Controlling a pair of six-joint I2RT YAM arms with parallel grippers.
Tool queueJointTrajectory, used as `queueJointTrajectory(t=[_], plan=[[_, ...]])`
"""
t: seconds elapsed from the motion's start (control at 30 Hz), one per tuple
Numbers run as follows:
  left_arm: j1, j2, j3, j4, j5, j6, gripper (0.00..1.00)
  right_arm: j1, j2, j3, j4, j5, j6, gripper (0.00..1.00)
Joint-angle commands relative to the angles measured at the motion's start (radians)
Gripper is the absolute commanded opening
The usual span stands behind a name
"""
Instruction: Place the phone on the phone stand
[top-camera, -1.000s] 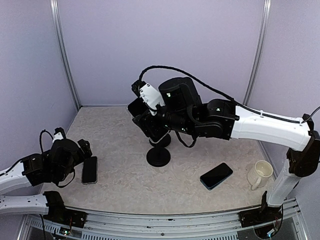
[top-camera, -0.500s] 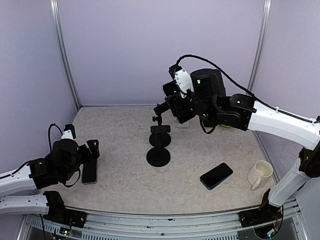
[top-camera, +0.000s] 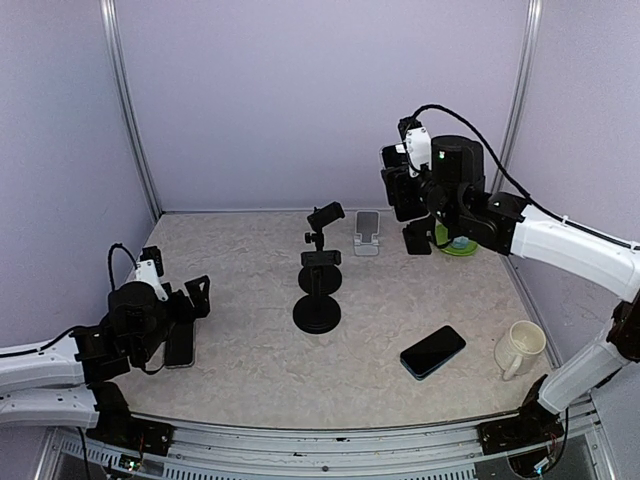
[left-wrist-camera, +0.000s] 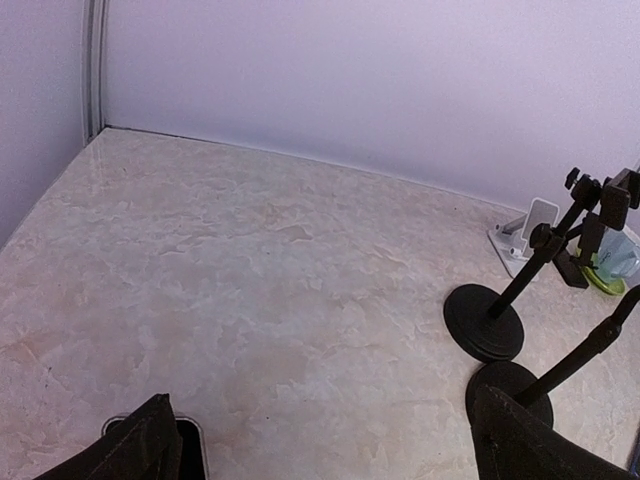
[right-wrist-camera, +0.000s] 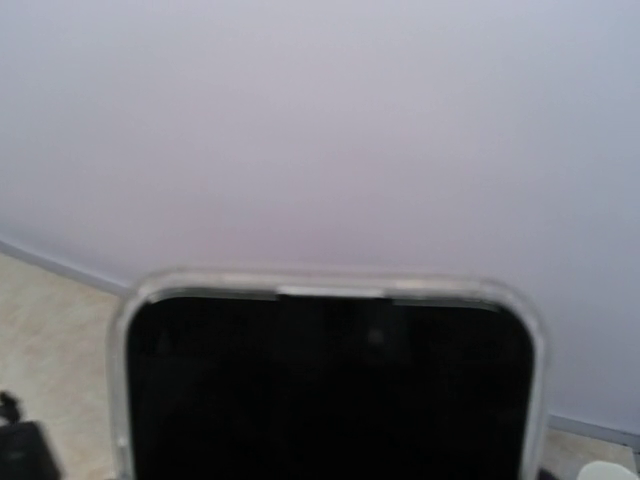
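Observation:
My right gripper (top-camera: 405, 195) hangs high at the back right, shut on a black phone in a clear case (top-camera: 392, 185). That phone's top edge (right-wrist-camera: 325, 390) fills the lower half of the right wrist view and hides the fingers. A black phone stand (top-camera: 317, 315) with a round base and clamp head is at mid-table, and the left wrist view shows it on the right (left-wrist-camera: 485, 320). A small white stand (top-camera: 366, 235) sits behind it. My left gripper (top-camera: 185, 320) stays low at the left, open (left-wrist-camera: 335, 455), beside a second phone (top-camera: 180, 343) lying flat.
A third phone (top-camera: 432, 351) lies flat at the front right, with a cream mug (top-camera: 520, 348) to its right. A green dish (top-camera: 455, 243) sits under the right arm. A second black round base (left-wrist-camera: 510, 385) shows close to the left gripper's right finger (left-wrist-camera: 530, 440).
The right arm has swung right and back with the phone, from over the black stand to the back right. The left gripper has shifted slightly right.

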Motion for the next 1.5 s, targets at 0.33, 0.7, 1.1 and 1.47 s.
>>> queueJointTrajectory(t=[0.33,0.7,1.1,1.47], plan=[[0.036,-0.014,-0.104,0.205,0.07,0.092,0.99,-0.188,0.031,-0.159,0.452,-0.106,-0.024,0.28],[0.08,-0.063,-0.121,0.207,0.142,0.076,0.99,-0.334,0.148,-0.227,0.652,-0.197,0.037,0.27],[0.086,-0.061,-0.121,0.198,0.136,0.07,0.99,-0.452,0.295,-0.207,0.811,-0.299,0.062,0.23],[0.097,-0.053,-0.121,0.199,0.139,0.067,0.99,-0.489,0.475,-0.139,0.921,-0.351,0.092,0.22]])
